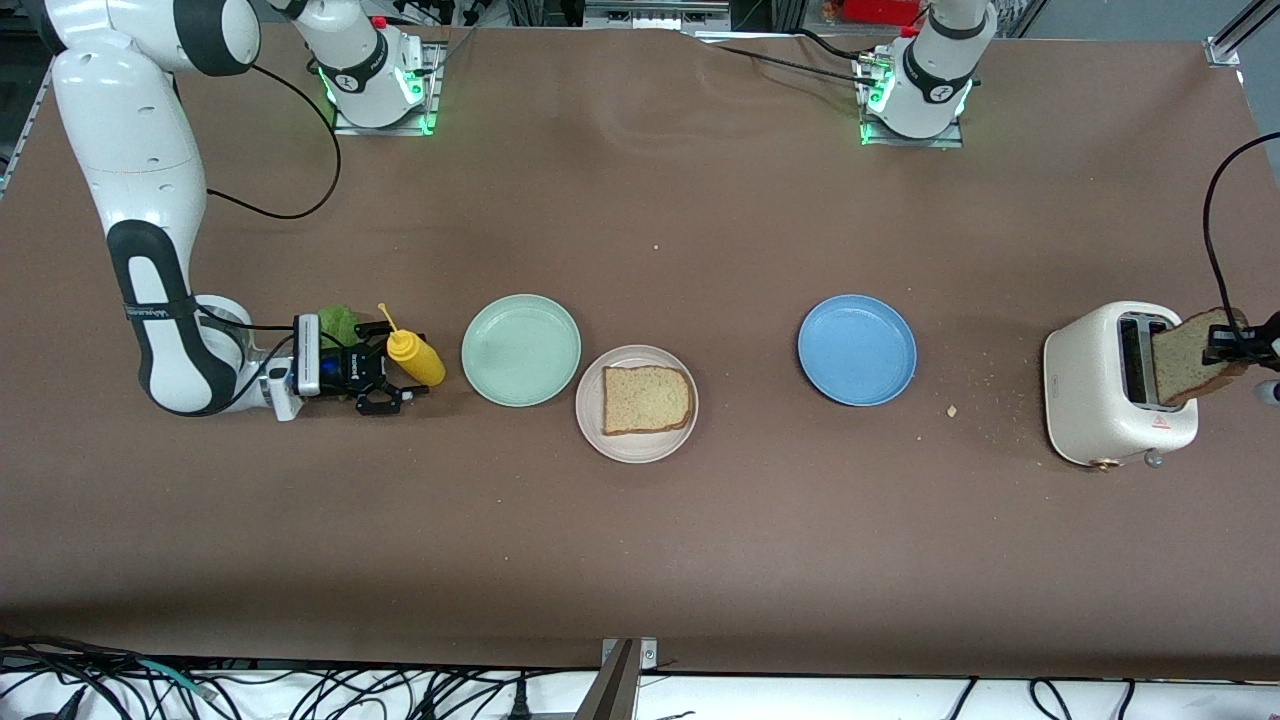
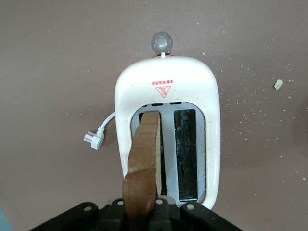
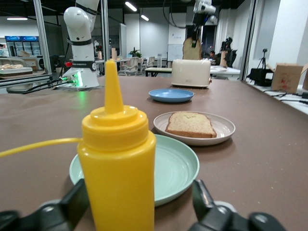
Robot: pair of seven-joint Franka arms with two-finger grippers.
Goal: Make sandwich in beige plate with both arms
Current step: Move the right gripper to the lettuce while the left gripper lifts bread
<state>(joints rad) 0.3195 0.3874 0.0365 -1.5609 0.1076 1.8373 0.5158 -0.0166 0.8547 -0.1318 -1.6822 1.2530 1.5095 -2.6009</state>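
Note:
The beige plate holds one tan bread slice; both also show in the right wrist view, the plate and the slice. My left gripper is shut on a second bread slice and holds it upright over the white toaster. In the left wrist view the slice hangs over one slot, clamped in the gripper. My right gripper is open, its fingers either side of a yellow squeeze bottle, which also shows close up in the right wrist view. The green lettuce lies beside the right wrist, partly hidden.
A mint-green plate sits beside the bottle and is close to the beige plate. A blue plate lies toward the left arm's end. The toaster's plug and crumbs lie on the brown table.

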